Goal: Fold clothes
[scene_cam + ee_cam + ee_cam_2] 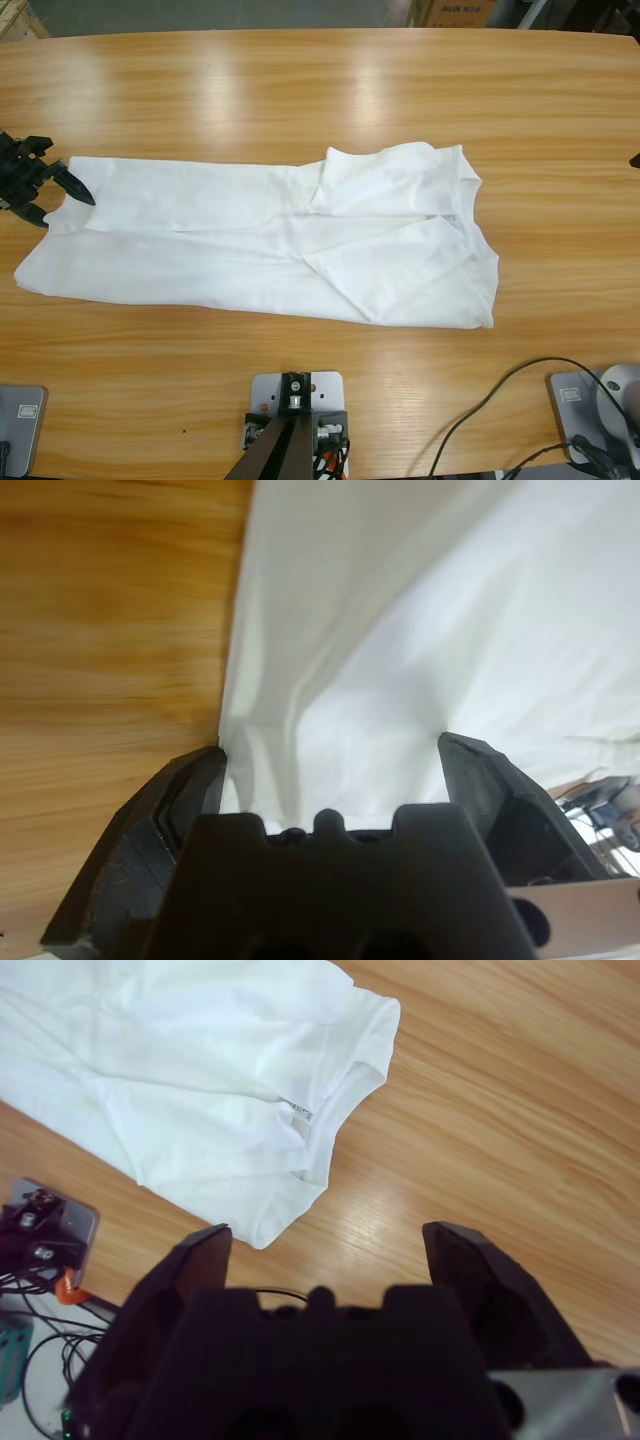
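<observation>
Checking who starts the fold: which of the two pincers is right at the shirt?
The left pincer, open at the T-shirt hem corner. The right pincer hangs open above bare table.

Bare table (300,90) runs the full width beyond the T-shirt (250,250), and a narrower bare strip lies on the near side. The left gripper (55,195) sits jaws apart at the shirt's left end, blocking approach from that edge. Cables (500,410) cross the near right corner.
</observation>
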Available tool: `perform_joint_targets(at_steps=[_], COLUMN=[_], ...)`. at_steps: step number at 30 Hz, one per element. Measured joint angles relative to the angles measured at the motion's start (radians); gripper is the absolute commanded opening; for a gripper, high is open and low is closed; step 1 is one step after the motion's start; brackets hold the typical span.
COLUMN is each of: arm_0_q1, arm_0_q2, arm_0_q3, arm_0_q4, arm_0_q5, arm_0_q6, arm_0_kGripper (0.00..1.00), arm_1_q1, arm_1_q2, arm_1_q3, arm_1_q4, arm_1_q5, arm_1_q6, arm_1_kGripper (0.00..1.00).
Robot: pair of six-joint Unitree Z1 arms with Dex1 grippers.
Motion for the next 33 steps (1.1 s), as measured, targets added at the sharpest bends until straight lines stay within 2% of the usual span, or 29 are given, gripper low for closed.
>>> perform_joint_targets(at_steps=[1,5,7,8,33], arm_0_q1=[-0.004,-0.021,-0.027,-0.028,-0.052], arm_0_q2=[0.001,0.003,0.005,0.007,-0.002], arm_0_q3=[-0.002,-0.008,-0.009,-0.010,-0.009], arm_0_q4=[0.000,0.000,0.000,0.000,-0.013], arm_0_q5=[0.000,-0.003,-0.006,-0.007,-0.011], arm_0_q6=[0.001,0.002,0.004,0.005,0.033], arm_0_kGripper=[0.742,0.360,0.101,0.008,0.000], arm_1_q1=[-0.001,-0.006,-0.011,-0.013,-0.023], arm_1_q2=[0.001,0.004,0.005,0.005,0.005], arm_1_q3=[0.000,0.000,0.000,0.000,0.000], arm_1_q4=[0.000,0.000,-0.001,-0.001,-0.012], arm_1_q5=[-0.001,-0.002,-0.002,-0.002,-0.002], arm_1_q6=[-0.001,-0.005,-0.006,-0.007,-0.007], arm_1_kGripper=[0.784,0.784,0.784,0.784,0.784])
